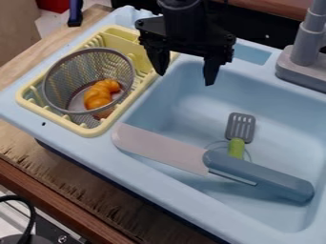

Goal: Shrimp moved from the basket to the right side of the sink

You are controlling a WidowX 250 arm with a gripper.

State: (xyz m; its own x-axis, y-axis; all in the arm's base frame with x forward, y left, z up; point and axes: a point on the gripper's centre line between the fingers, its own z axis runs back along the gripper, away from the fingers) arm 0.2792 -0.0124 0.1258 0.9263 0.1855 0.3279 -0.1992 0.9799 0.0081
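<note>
The round mesh basket (66, 76), at the left of the frame, holds 1 orange shrimp (100, 95), the task's thing, lying at its bottom. That basket sits tilted inside 1 yellow rack (96, 130). The blue sink (181, 107), from the centre to the right, holds 1 spatula (240, 127) with a grey slotted head and a green handle. 1 toy knife (261, 174) lies across the sink's lower-left rim, its grey-blue handle over the basin and crossing above the spatula's handle. 1 gripper (185, 78) hangs at upper centre, its 2 fingers spread wide with nothing between them. 1 grey faucet (305, 43) stands at upper right.
</note>
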